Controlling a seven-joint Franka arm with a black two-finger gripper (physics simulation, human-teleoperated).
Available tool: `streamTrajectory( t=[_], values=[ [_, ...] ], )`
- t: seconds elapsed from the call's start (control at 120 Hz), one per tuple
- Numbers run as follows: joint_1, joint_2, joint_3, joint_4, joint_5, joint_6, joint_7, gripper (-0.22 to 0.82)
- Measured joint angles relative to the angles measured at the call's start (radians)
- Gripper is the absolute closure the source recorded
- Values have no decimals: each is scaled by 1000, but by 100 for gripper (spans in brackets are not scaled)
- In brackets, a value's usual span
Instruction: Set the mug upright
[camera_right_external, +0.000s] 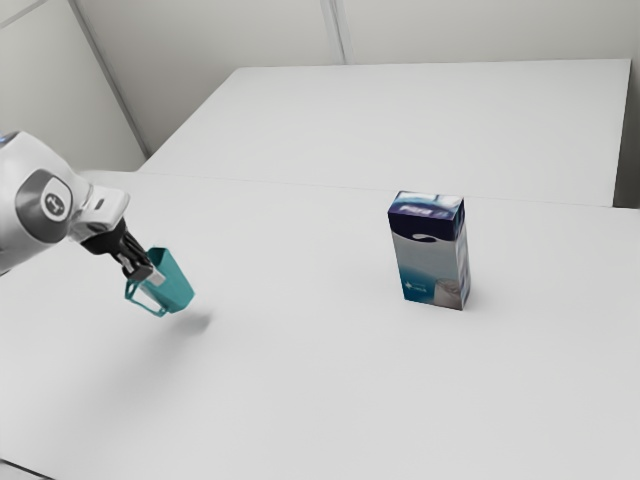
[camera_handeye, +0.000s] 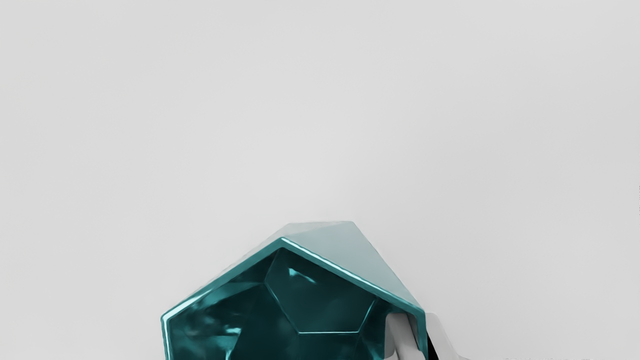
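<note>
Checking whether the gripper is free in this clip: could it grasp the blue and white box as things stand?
Probably not: the gripper is shut on the wall of the teal mug, one finger inside, one outside. The box stands apart; letting go would likely come first.

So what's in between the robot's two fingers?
A side wall of the mug. The wrist view shows it: one finger is inside the mug and the other finger is outside, pinching that wall.
</note>
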Motion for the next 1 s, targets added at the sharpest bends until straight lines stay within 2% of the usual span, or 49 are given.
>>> streamTrajectory(
  t=[0.292, 0.633, 0.783, 1.0],
  values=[
    [4, 8, 3, -18, 54, -13, -209, 79],
    [-3, 47, -5, -16, 61, 3, -358, 79],
    [-34, 64, -39, -10, 63, 17, -403, 79],
    [-124, 70, -45, -1, 135, 30, -497, 79]
  ],
)
